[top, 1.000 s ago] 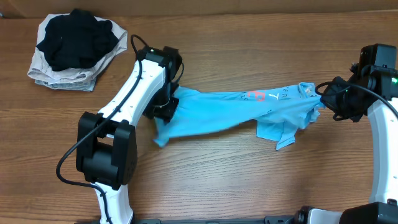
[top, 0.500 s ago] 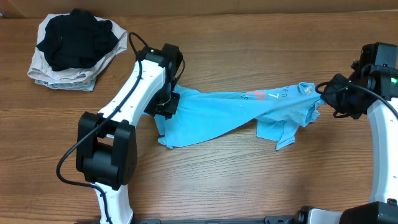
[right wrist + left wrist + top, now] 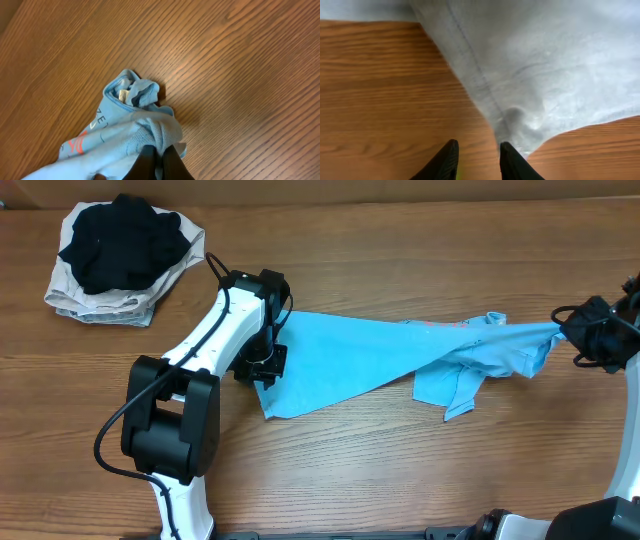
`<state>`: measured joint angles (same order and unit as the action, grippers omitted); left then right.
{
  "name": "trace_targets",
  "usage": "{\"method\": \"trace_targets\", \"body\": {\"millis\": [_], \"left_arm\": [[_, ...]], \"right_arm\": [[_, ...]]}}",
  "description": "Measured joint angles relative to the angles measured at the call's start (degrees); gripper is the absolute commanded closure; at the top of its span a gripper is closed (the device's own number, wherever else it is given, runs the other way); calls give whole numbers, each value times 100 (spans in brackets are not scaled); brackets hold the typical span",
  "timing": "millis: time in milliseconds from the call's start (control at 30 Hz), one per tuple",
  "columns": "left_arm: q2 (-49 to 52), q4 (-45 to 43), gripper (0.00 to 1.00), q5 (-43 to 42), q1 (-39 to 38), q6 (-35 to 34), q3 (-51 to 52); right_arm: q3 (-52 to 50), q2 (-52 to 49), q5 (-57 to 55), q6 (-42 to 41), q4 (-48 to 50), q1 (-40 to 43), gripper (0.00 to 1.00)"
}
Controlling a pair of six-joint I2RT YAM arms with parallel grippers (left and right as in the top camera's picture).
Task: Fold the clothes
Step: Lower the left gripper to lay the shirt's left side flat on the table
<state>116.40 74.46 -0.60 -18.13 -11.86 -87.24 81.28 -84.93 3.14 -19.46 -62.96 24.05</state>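
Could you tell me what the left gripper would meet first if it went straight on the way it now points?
Most likely the T-shirt: its hem lies just ahead of the left gripper, on the table. Depth is unclear, so it might touch bare wood beside the hem first.

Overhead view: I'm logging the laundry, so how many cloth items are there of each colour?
Blue T-shirt: 1
Black garment: 1
Beige folded cloth: 1
Total: 3
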Motion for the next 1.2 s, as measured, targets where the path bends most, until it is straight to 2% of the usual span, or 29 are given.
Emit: {"method": "trace_targets", "body": {"millis": [200, 300, 500, 767, 967, 1067, 1167, 1200], "left_arm": [[-2, -140, 46, -647, -26, 337, 0], [-2, -28, 40, -787, -66, 439, 20], [-2, -122, 38, -892, -94, 479, 400], [-2, -688, 38, -876, -94, 463, 1069], [-4, -1060, 43, -667, -94, 310, 1158], [-52, -1224, 49, -601, -103, 214, 1202], [-92, -1311, 62, -540, -118, 138, 1252], [-103, -1327, 70, -514, -140, 118, 1266]], "right_arm": [[0, 0, 57, 0, -11, -9, 96], [0, 0, 79, 0, -24, -9, 96], [0, 0, 94, 0, -26, -9, 96], [0, 0, 98, 0, -26, -9, 96], [0, 0, 109, 0, -31, -9, 96], [0, 0, 111, 0, -26, -9, 96], [0, 0, 109, -2, -31, -11, 96], [0, 0, 107, 0, -31, -9, 96]]}}
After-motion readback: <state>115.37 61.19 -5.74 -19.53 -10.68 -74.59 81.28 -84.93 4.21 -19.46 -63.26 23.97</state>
